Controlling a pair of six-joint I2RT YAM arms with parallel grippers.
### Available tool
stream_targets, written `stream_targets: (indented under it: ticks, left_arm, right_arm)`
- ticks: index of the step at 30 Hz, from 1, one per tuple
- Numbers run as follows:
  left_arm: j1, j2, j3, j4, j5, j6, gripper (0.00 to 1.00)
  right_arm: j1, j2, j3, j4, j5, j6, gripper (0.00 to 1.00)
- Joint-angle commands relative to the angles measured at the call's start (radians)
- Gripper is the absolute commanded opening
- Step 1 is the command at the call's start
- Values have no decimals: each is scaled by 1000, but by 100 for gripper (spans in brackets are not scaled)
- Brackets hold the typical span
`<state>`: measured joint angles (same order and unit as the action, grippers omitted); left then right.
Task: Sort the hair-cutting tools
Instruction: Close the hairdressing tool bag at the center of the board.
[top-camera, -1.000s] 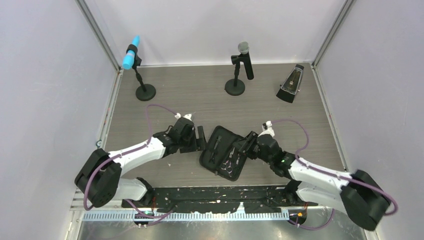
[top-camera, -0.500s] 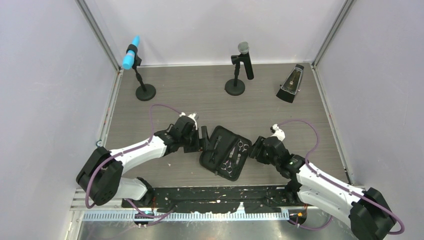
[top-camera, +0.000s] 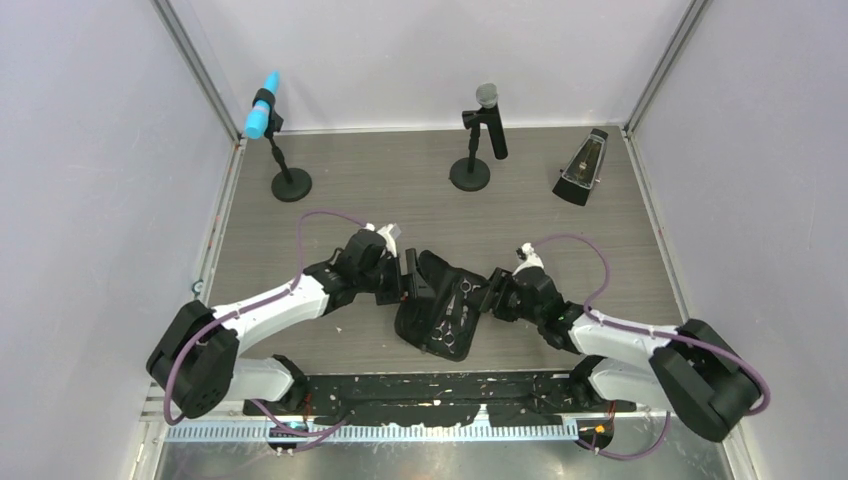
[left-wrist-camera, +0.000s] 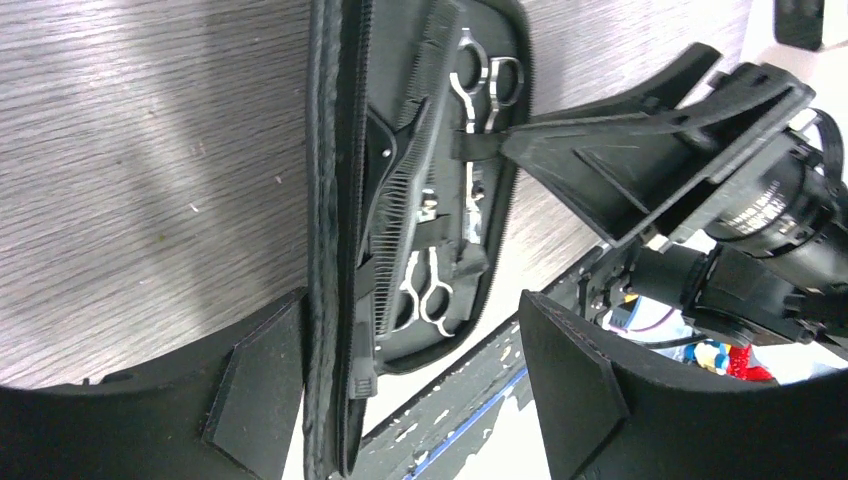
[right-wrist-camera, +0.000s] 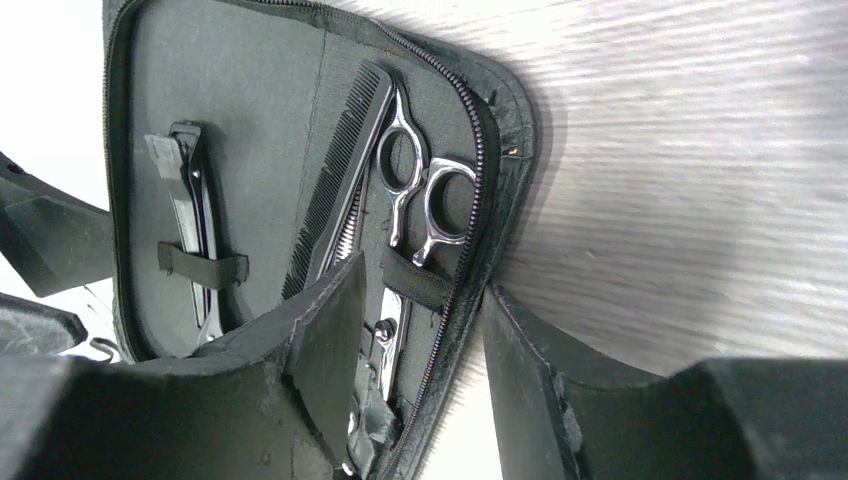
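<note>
The zip case is lying open on the worktop, a little toward 6 o'clock from the middle. Its half at 9 o'clock is tilting up off the wood, while the half at 3 o'clock is lying flatter.

All the tools that can be seen are sitting inside the case under elastic straps. One pair of scissors is resting along the rim at the case's 3 o'clock side, and the comb is lying just beside it. The second pair of scissors is sitting toward 6 o'clock in the same half. A hair clip is tucked under a strap in the other half; I cannot tell whether it is one clip or two.

The left hand is reaching in at the case's 9 o'clock. Its jaws are standing wide apart and are gripping nothing. The raised half is standing between them, just beside one finger.

The right hand is meeting the case at 3 o'clock. Its jaws are parted and straddling the zipped rim, with one finger over the lining and the other over the wood, and they are not clamping it.

Two microphones are standing at 11 and 12 o'clock, and a dark wedge is sitting at 1 o'clock.
</note>
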<state>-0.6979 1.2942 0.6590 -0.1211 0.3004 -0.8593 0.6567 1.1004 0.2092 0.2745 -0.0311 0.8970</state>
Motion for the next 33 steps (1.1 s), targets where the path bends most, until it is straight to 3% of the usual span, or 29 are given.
stream_targets:
  ticks: [1, 7, 15, 21, 24, 33]
  left_arm:
    - [3, -55, -8, 52, 31, -27, 76]
    - [2, -54, 0, 60, 40, -60, 75]
    - [-57, 42, 44, 152, 65, -121, 74]
    - [-97, 190, 62, 268, 78, -187, 73]
    - [-100, 235, 66, 297, 88, -200, 73]
    - [-101, 269, 88, 268, 72, -178, 72]
  right_arm:
    - [0, 118, 82, 173, -106, 7, 54]
    - [0, 267, 160, 269, -140, 26, 54]
    - [-5, 387, 118, 489, -174, 136, 54]
    - [-59, 459, 50, 691, -273, 221, 65]
    - [-72, 480, 36, 725, -303, 223, 70]
    - [-81, 481, 36, 696, -331, 178, 71]
